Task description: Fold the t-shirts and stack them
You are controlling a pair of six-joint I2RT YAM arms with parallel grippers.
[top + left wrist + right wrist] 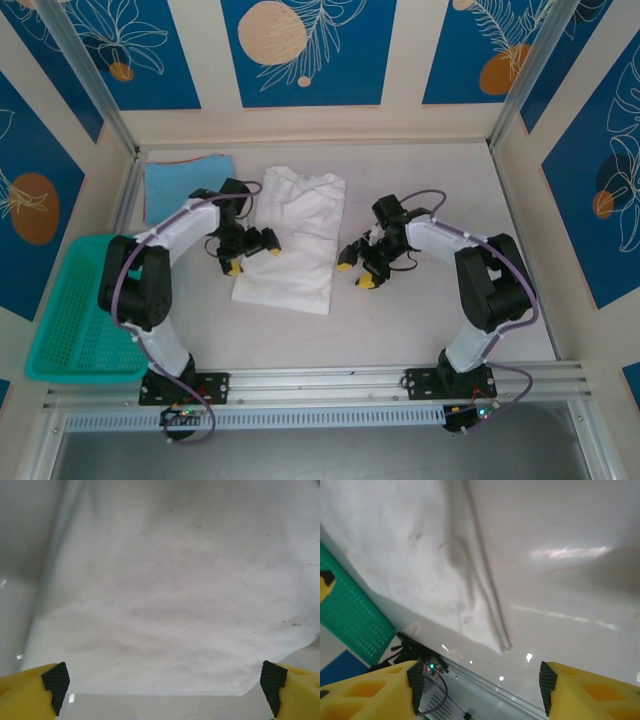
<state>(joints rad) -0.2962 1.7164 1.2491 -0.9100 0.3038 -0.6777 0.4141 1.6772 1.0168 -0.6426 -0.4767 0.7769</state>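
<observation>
Quick take on where this fold stands. The white t-shirt (pixel 295 240) sits dead centre on the table (pixel 430 320), already narrowed into a long strip running 12 to 6 o'clock, collar at the 12 end. The light-blue shirt (pixel 187 186) lies folded flat up at about 10 o'clock, and the teal basket (pixel 60 325) is off at 8.

The left gripper (pixel 250 252) is at the strip's 9 o'clock edge, right over the cloth. Its jaws are spread wide with nothing between them, and the wrist view has the hem edge just ahead of the pads (pixel 55 680). The right gripper (pixel 356 270) hangs just off the 3 o'clock edge, jaws also apart and empty, with a shirt corner close in front of it.

My guess is that the next step is the crosswise fold, hem up to collar. To do it well:
- slide both down to the 6 o'clock corners
- pinch every layer, not just the top one
- lift level and together
- lay it toward 12 so the edges line up

A lopsided grab will probably skew the strip.
</observation>
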